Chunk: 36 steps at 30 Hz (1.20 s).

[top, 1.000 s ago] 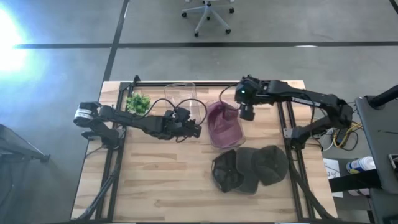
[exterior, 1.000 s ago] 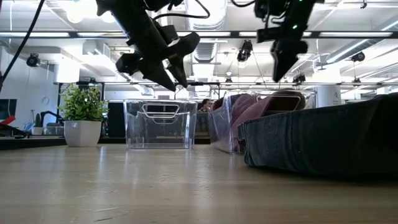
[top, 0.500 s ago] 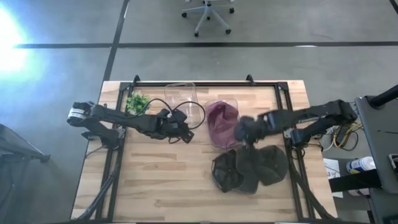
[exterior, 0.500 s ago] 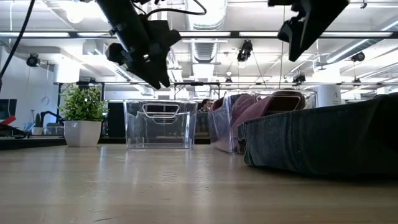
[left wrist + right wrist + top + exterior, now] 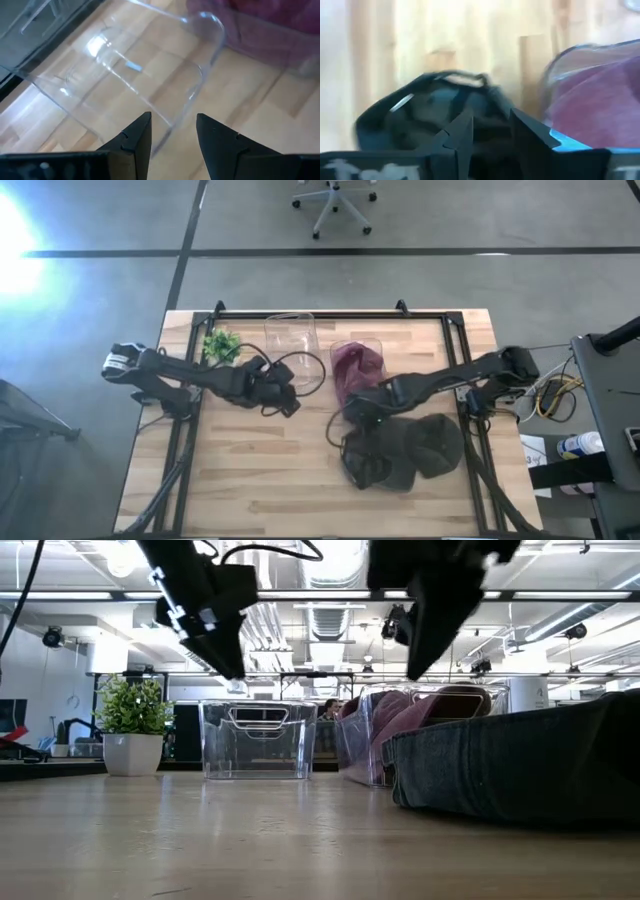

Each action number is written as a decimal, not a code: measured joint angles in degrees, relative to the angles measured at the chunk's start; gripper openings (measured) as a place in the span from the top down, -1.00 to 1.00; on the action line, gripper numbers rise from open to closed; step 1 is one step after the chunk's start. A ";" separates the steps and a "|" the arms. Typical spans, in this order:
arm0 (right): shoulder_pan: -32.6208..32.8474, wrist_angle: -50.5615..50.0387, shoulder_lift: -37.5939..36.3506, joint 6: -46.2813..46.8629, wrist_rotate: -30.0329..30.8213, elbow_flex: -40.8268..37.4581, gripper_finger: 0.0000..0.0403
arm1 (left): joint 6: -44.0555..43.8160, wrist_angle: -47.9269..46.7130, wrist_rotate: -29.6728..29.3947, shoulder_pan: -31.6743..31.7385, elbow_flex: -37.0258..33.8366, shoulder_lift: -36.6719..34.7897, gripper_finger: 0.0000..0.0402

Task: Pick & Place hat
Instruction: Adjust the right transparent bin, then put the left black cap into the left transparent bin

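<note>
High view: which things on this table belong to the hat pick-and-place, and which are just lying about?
Job:
dark hats
maroon hat in its clear bin
empty clear bin
right gripper, above the dark hats
left gripper, beside the empty bin

Lying about:
potted plant

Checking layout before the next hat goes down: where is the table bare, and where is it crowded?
Bare: the front-left wood, left of the dark hats. Crowded: the back, with plant, clear bin and maroon-hat bin, and around the right gripper.

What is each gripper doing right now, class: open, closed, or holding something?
Left gripper: open, empty, by the clear bin.
Right gripper: open, empty, over the dark hats.
</note>
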 joint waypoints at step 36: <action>7.59 -17.55 -5.30 17.48 9.48 3.22 0.40 | -7.70 6.70 0.35 -9.16 -10.91 -8.07 0.26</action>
